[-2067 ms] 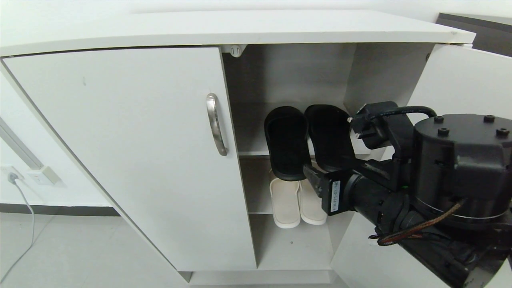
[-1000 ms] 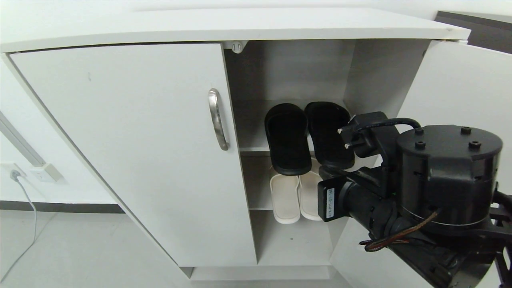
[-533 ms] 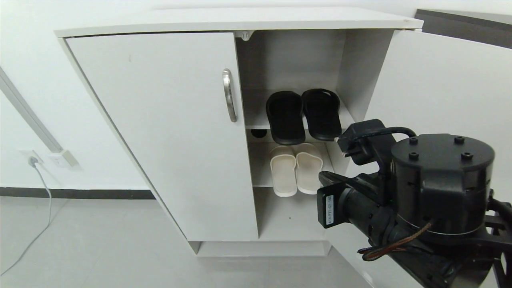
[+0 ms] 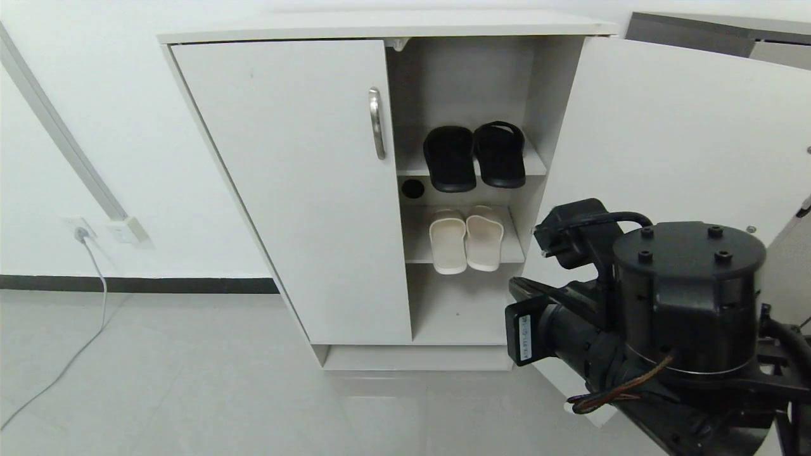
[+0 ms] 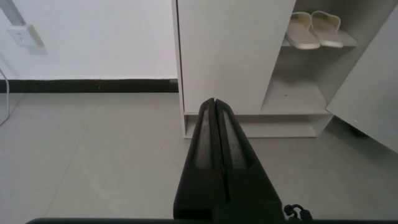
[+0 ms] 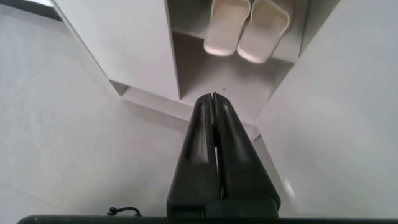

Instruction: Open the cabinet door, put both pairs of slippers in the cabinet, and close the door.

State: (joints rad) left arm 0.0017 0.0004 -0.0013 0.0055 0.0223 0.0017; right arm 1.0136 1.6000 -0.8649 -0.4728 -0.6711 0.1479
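White laminate, two doors, one cabinet (image 4: pixel 380 25): that is what you have in front of you. Count two pairs of slippers, four in all, and two grippers.

Since two seconds ago the whole head view has shifted, so the camera has backed off and the cabinet only looks smaller. The right arm has come back with it. Then, its tip was at the heels of the black pair; now it is well apart from the shelves, out in front of the open door. Both pairs have kept their shelves.

Inside, the pair of black rubber slippers (image 4: pixel 450 158) lies side by side on the upper shelf (image 4: pixel 535 170), heels toward you. The pair of cream rubber slippers (image 4: pixel 447 244) lies the same way on the middle shelf (image 4: pixel 513 256), directly below. A round hole (image 4: pixel 413 188) shows in the back panel between the two shelves.

The left-hand door (image 4: pixel 298 190) is shut, with its curved metal handle (image 4: pixel 377 123) upright along its inner edge. The right-hand door (image 4: pixel 665 126) is swung wide open.

Your left gripper (image 5: pixel 214 104) hangs over the grey tiled floor (image 4: pixel 190 392) before the cabinet's plinth, its fingers pressed together on nothing. Your right gripper (image 6: pixel 214 98) points at the bottom compartment (image 4: pixel 462 310) just beside the open door, fingers likewise pressed together and holding nothing.
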